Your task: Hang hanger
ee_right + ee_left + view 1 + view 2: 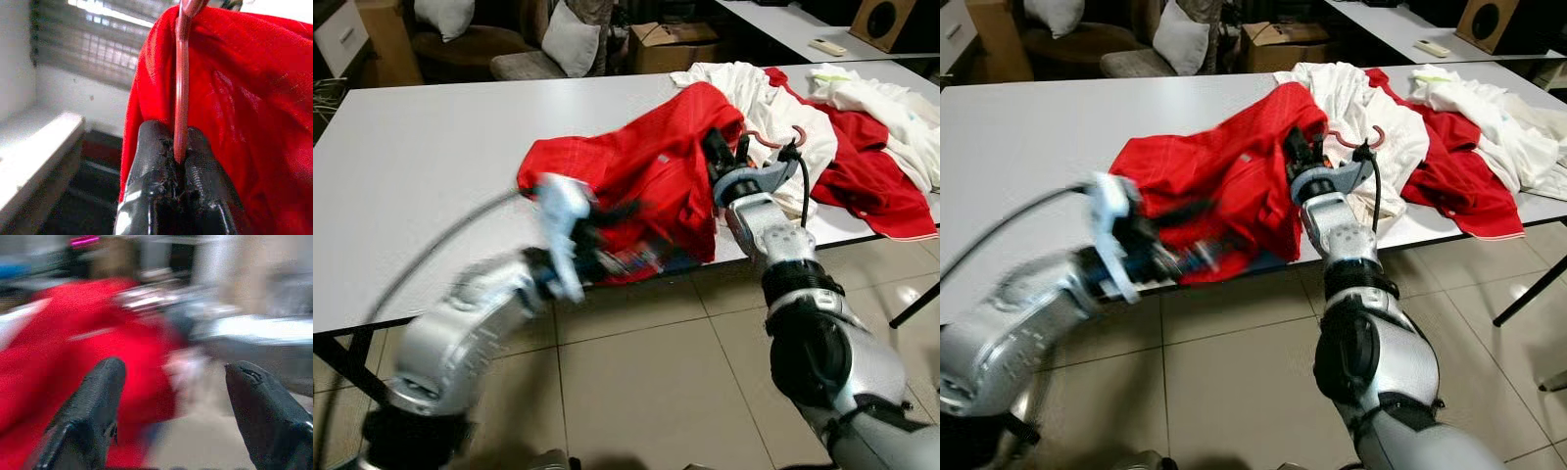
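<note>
Red shirt [636, 166] on counter [421, 157] | right gripper [178, 159] clamped on hanger [182, 83] to lift it | left gripper [171, 382] apart, near hem, blurred

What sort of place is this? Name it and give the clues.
Probably a lived-in home room, a living or work area. A long white table holds a heap of clothes, cushioned seats and a cardboard box stand behind it, and the floor is tiled.
</note>
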Controlling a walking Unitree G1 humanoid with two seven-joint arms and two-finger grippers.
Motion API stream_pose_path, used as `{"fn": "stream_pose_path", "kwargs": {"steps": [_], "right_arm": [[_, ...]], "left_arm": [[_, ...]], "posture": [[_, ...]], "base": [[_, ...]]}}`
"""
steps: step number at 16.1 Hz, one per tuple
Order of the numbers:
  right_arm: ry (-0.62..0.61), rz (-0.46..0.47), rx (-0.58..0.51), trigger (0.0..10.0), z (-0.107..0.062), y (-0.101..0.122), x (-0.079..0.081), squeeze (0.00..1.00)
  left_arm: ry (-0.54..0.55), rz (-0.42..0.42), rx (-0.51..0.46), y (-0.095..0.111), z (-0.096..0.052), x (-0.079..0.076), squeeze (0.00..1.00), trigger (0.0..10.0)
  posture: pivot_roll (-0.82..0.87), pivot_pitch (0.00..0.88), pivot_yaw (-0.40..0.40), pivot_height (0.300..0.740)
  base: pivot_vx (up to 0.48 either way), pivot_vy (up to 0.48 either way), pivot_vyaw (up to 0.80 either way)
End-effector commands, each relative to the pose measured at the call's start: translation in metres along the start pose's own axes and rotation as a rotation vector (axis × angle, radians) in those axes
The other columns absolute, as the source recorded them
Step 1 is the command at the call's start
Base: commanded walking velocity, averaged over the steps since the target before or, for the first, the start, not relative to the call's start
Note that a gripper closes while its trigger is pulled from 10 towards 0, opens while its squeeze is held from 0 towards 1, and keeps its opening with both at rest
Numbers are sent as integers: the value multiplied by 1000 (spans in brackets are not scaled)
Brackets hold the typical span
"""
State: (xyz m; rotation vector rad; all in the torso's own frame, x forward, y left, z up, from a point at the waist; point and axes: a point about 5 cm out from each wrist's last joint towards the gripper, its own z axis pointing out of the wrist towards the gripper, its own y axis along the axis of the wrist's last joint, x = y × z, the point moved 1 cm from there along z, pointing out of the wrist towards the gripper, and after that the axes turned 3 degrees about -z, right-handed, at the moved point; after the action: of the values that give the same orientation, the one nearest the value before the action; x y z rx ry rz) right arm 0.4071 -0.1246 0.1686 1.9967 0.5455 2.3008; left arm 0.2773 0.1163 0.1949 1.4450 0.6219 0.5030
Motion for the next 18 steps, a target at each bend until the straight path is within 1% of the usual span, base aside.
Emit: {"fn": "stream_pose_path", "kwargs": {"steps": [1,2,3,4,5,6,7,8,9,10,11,13,15,16,18], "right_arm": [[68,-67,3,10000,-5,9,6,0],[87,-97,7,10000,-10,11,7,0],[136,-152,29,10000,-28,15,12,0],[192,-258,71,10000,-51,15,19,0],[211,-299,89,10000,-59,14,23,0],[243,-396,143,10000,-75,10,28,0],[267,-470,208,10000,-95,6,32,0],[281,-513,251,10000,-110,4,34,0],[280,-517,266,10000,-120,3,31,0],[277,-517,274,10000,-125,3,31,0],[272,-546,309,10000,-140,0,30,0],[252,-580,333,10000,-147,0,26,0],[243,-601,352,10000,-153,1,24,0],[261,-618,384,10000,-160,3,25,0],[278,-624,405,10000,-165,3,26,0]], "left_arm": [[217,-8,32,-14,-17,29,1000,10000],[270,7,35,-18,-24,35,847,10000],[371,16,68,-29,-37,45,545,10000],[443,-4,88,-39,-48,47,541,10000],[456,-12,92,-42,-50,47,541,10000],[493,-10,86,-46,-53,45,545,10000],[516,-19,69,-49,-51,39,549,10000],[510,-6,80,-53,-48,33,545,10000],[491,-12,87,-56,-46,28,545,10000],[485,-8,92,-57,-46,25,545,10000],[456,8,107,-59,-45,18,545,10000],[444,10,119,-61,-46,14,545,10000],[442,-8,119,-63,-46,11,541,10000],[415,-8,143,-67,-46,4,537,10000],[413,-7,139,-67,-48,2,541,10000]], "posture": [[-30,0,-2,740],[-29,0,-4,740],[-31,0,-4,740],[-38,0,0,740],[-38,0,0,740],[-44,0,4,740],[-52,0,4,740],[-53,0,1,740],[-54,0,0,740],[-54,0,-3,740],[-57,0,-3,740],[-56,0,-4,740],[-52,0,-4,740],[-41,0,-9,740],[-35,0,-9,740]], "base": [[0,0,0],[0,0,0],[0,0,0],[0,-416,800],[0,-416,800],[0,-480,800],[0,-480,800],[0,-480,800],[0,-480,800],[0,-480,800],[0,-480,800],[0,-392,800],[0,0,800],[0,0,800],[0,0,800]]}}
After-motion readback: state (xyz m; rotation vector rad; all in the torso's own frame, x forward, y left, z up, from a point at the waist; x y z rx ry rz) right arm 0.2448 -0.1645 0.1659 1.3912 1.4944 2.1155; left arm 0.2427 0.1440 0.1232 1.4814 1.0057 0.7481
